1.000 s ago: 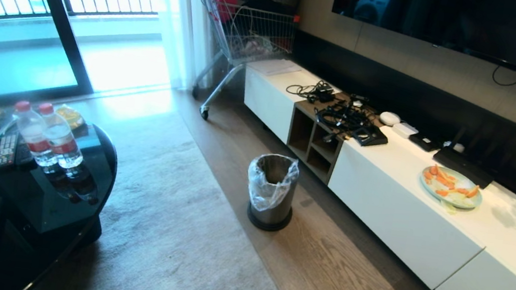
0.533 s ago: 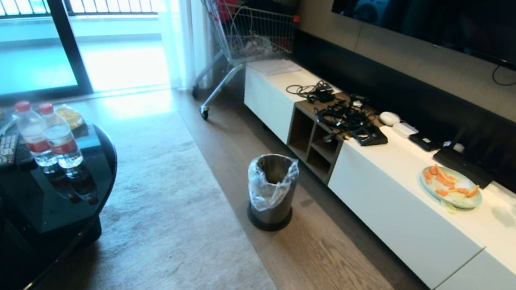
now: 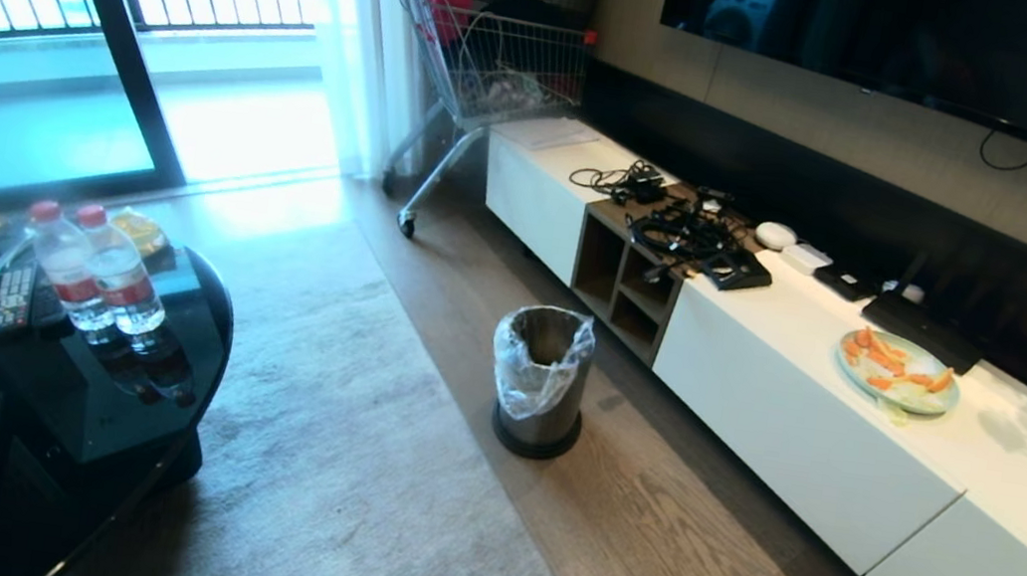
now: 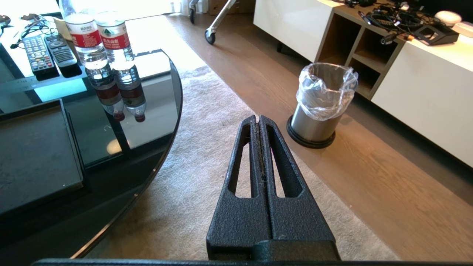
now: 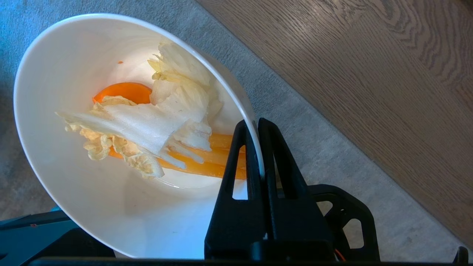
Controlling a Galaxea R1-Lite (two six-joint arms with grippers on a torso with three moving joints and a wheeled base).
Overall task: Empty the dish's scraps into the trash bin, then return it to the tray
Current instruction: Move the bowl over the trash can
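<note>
Far along the wall, long white cabinet (image 3: 818, 411) bearing a pale-blue plate (image 3: 899, 371). Midway on the wood floor, trash bin (image 3: 540, 379), lined and upright. Near right, bowl (image 5: 111, 147) with scraps (image 5: 155, 125), rim pinched by right gripper (image 5: 257, 127). Left gripper (image 4: 258, 120) closed, empty, over the rug.

We see bare floor (image 3: 658, 549) all round the trash bin (image 3: 540, 379); its liner-rimmed mouth stands open, the cabinet (image 3: 787, 417) just beside.

Left gripper (image 4: 258, 120): matte black, rough-textured plastic, long tapered jaws w/ slotted cut-outs. Right gripper (image 5: 255, 127): same build, black bracket w/ holes seen behind.
</note>
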